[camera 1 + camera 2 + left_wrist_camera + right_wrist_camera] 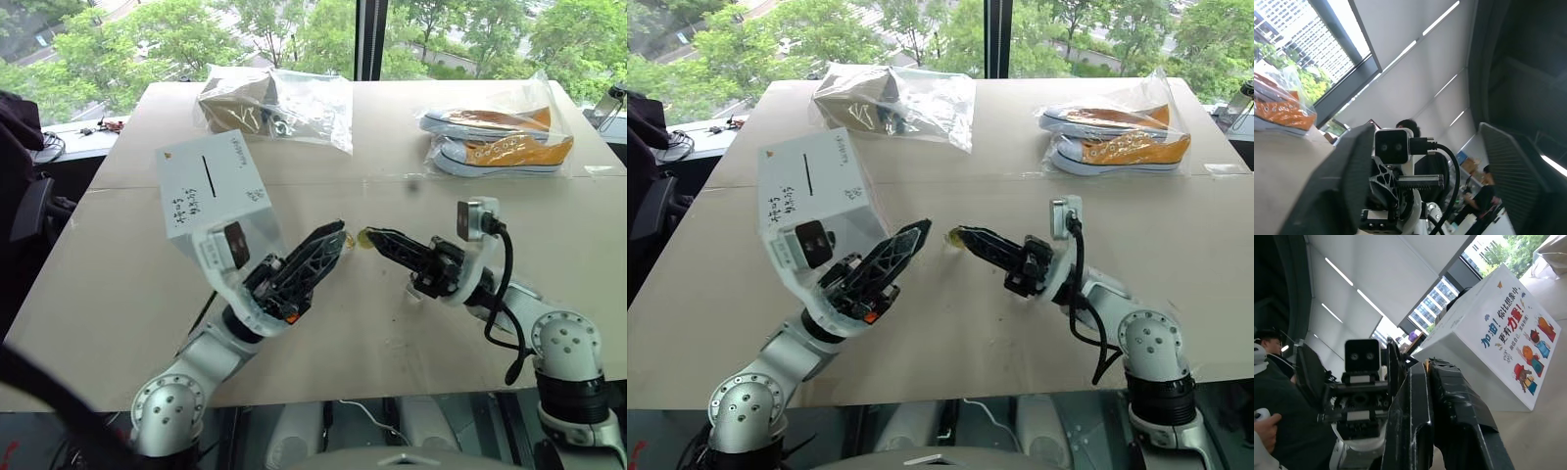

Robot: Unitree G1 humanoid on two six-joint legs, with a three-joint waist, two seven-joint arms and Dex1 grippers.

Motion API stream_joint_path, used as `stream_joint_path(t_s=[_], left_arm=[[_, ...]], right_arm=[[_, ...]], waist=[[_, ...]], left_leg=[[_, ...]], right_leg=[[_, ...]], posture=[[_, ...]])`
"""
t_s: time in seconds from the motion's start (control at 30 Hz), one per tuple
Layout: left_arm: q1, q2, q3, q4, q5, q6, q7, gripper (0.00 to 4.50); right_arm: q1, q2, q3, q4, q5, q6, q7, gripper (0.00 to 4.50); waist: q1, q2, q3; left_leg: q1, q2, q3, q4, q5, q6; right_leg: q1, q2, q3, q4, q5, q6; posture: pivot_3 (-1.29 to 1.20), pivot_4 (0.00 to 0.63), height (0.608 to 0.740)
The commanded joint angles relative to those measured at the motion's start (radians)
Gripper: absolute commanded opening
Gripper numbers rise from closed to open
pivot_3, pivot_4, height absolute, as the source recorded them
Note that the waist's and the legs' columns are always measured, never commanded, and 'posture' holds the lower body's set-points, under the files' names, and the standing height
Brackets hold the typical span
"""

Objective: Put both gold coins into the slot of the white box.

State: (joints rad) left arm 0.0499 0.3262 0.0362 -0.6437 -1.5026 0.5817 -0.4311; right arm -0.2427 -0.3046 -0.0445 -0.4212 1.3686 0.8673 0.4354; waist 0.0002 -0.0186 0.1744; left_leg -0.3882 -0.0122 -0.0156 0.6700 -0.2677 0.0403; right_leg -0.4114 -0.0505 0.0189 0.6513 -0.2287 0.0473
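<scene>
Gold coin, flat shiny disc, pinched in right pincer.

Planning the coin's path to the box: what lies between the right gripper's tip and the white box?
In the left eye view, the left gripper sits between the right gripper, shut on a gold coin, and the white box.

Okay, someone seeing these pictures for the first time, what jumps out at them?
Two black robot hands meet tip to tip above the middle of the tan table: the right hand is shut on a gold coin, facing the left hand. Behind the left arm stands the white box, its slot on top. At the far right lie bagged orange sneakers.
</scene>
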Motion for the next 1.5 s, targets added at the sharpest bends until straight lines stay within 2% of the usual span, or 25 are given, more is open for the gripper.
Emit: stream_joint_path(t_s=[0.03, 0.3, 0.5, 0.6, 0.7, 0.73, 1.5], left_arm=[[-0.023, 0.006, 0.003, 0.02, -0.035, 0.012, 0.071, 2.42], [-0.027, 0.005, 0.009, 0.029, -0.05, 0.022, 0.116, 2.42], [-0.032, 0.008, 0.008, 0.032, -0.053, 0.028, 0.109, 2.42], [-0.034, 0.007, 0.009, 0.035, -0.051, 0.028, 0.107, 1.67], [-0.035, 0.009, 0.005, 0.042, -0.064, 0.038, 0.112, 0.21], [-0.034, 0.009, 0.002, 0.045, -0.079, 0.045, 0.119, 0.1], [-0.051, 0.015, -0.006, 0.08, -0.101, 0.101, 0.083, 0.1]], right_arm=[[-0.008, 0.037, 0.009, -0.048, 0.011, -0.035, -0.017, 0.0], [0.003, 0.088, 0.034, -0.08, -0.103, -0.13, 0.029, 0.0], [0.005, 0.093, 0.047, -0.082, -0.097, -0.128, 0.04, 0.0], [0.002, 0.09, 0.051, -0.081, -0.092, -0.123, 0.045, 0.0], [-0.002, 0.087, 0.055, -0.078, -0.084, -0.114, 0.052, 0.0], [-0.004, 0.084, 0.056, -0.077, -0.071, -0.105, 0.055, 0.0], [-0.045, 0.035, 0.084, -0.054, 0.026, -0.007, 0.048, 0.0]], waist=[[-0.004, 0.0, 0.0], [-0.013, 0.0, 0.0], [-0.013, 0.0, 0.0], [-0.013, 0.0, 0.0], [-0.013, 0.0, 0.0], [-0.013, 0.0, 0.0], [-0.013, 0.0, 0.0]], left_leg=[[0.0, 0.0, -0.001, 0.0, 0.0, 0.0], [0.0, 0.0, -0.001, 0.0, 0.0, 0.0], [0.0, 0.0, -0.001, 0.0, 0.0, 0.0], [0.0, 0.0, -0.001, 0.0, 0.0, 0.0], [0.0, 0.0, -0.001, 0.0, 0.0, 0.0], [0.0, 0.0, -0.001, 0.0, 0.0, 0.0], [-0.001, 0.0, -0.001, -0.001, 0.0, 0.0]], right_leg=[[0.0, 0.0, 0.0, 0.0, 0.0, 0.0], [0.0, 0.001, 0.0, 0.002, 0.0, 0.0], [0.0, 0.001, 0.0, 0.001, 0.0, 0.0], [0.0, 0.001, 0.0, 0.001, 0.0, 0.0], [0.0, 0.001, 0.0, 0.001, 0.0, 0.0], [0.0, 0.001, 0.0, 0.001, 0.0, 0.0], [-0.001, 0.001, 0.0, -0.001, -0.001, -0.001]], posture=[[0.0, 0.15, 0.74], [0.0, 0.15, 0.74], [0.0, 0.15, 0.74], [0.0, 0.15, 0.74], [0.0, 0.15, 0.74], [0.0, 0.15, 0.74], [0.0, 0.15, 0.74]])
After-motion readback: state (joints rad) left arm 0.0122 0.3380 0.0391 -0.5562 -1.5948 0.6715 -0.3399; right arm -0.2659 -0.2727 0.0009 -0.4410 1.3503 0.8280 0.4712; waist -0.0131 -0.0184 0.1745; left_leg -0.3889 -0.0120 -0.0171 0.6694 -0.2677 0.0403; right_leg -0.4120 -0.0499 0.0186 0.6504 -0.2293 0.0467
